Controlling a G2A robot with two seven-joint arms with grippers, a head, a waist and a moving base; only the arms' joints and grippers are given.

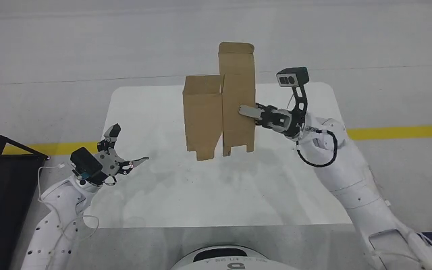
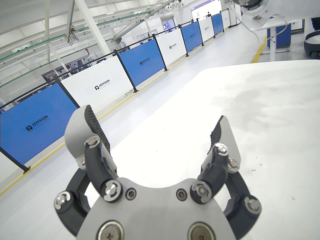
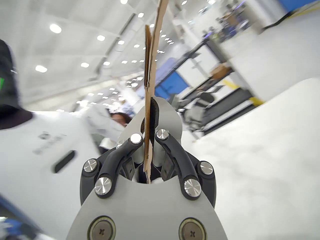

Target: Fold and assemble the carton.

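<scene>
A flat brown cardboard carton [image 1: 219, 104], unfolded into panels and flaps, is held up over the middle of the white table [image 1: 162, 196]. My right gripper [image 1: 243, 110] is shut on its right-hand panel; in the right wrist view the cardboard edge [image 3: 150, 76] runs straight up between the closed fingers [image 3: 156, 116]. My left gripper [image 1: 125, 150] hovers over the table's left side, well away from the carton. It is open, and the left wrist view shows its two fingers [image 2: 96, 128] spread wide with bare table between them.
The table's edges [image 1: 223, 226] are rounded at the corners. A yellow floor line [image 1: 391, 131] runs past both sides of the table. The left wrist view shows a row of blue and white barrier panels [image 2: 140, 63] across the aisle.
</scene>
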